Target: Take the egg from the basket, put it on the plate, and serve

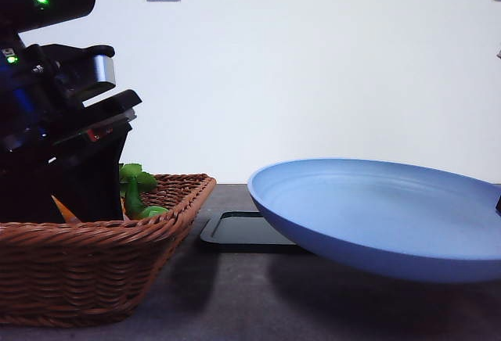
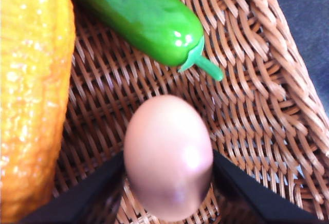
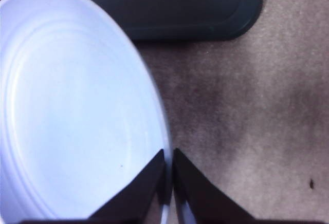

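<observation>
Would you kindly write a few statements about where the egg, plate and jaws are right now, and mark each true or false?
1. The egg sits between the left gripper's jaws, over the basket. True.
2. The egg already lies on the plate. False: the plate's surface is bare and the egg is at the basket.
3. The right gripper has its jaws closed on the plate's rim. True.
4. The plate lies flat on the black tray. False: in the front view it is held tilted above the table, with the tray behind it.
5. A green pepper and a corn cob lie in the basket near the egg. True.
</observation>
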`<state>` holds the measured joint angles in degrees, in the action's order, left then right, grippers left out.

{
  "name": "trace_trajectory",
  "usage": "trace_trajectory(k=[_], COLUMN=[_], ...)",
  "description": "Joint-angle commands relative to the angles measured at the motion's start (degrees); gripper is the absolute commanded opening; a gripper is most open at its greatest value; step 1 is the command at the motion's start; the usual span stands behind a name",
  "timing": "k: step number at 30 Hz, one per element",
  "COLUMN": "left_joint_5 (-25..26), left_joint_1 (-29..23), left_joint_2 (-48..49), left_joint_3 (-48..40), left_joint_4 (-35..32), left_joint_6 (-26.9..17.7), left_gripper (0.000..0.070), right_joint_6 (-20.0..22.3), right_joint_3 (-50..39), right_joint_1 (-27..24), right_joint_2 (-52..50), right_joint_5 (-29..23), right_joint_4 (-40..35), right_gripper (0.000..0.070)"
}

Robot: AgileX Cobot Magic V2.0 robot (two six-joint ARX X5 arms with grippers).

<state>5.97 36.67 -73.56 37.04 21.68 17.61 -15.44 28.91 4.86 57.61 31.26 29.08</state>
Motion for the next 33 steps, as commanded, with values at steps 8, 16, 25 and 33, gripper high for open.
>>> trace_trajectory(k=[8,16,25,33], left_joint_5=[-0.28,-0.26,3.63,16.22], left_joint_1=[0.48,0.41,0.51,5.31], left_joint_2=[-0.72,-0.68,-0.15,-0.41], left_joint_3=[0.87,1.6,15.2,21.03], left_joint_4=[-0.69,0.28,14.71,2.65], left_joint_6=[-2.01,-2.65,-4.07,-4.16], left_gripper=[0.0269,0.0166,0.0166,0.0167], right_joint_6=[-0.16,0.0,-0.03,-0.24], right_joint_3=[0.83,0.83,0.83,0.83], right_joint_1=[0.09,0.09,0.09,0.26], right_joint_2=[0.32,0.32,0.32,0.34], right_joint_5=[0.26,0.25,0.27,1.99], right_joint_4=[-0.52,-0.52,-0.46,-0.22], right_gripper=[0.0,0.0,0.0,0.0])
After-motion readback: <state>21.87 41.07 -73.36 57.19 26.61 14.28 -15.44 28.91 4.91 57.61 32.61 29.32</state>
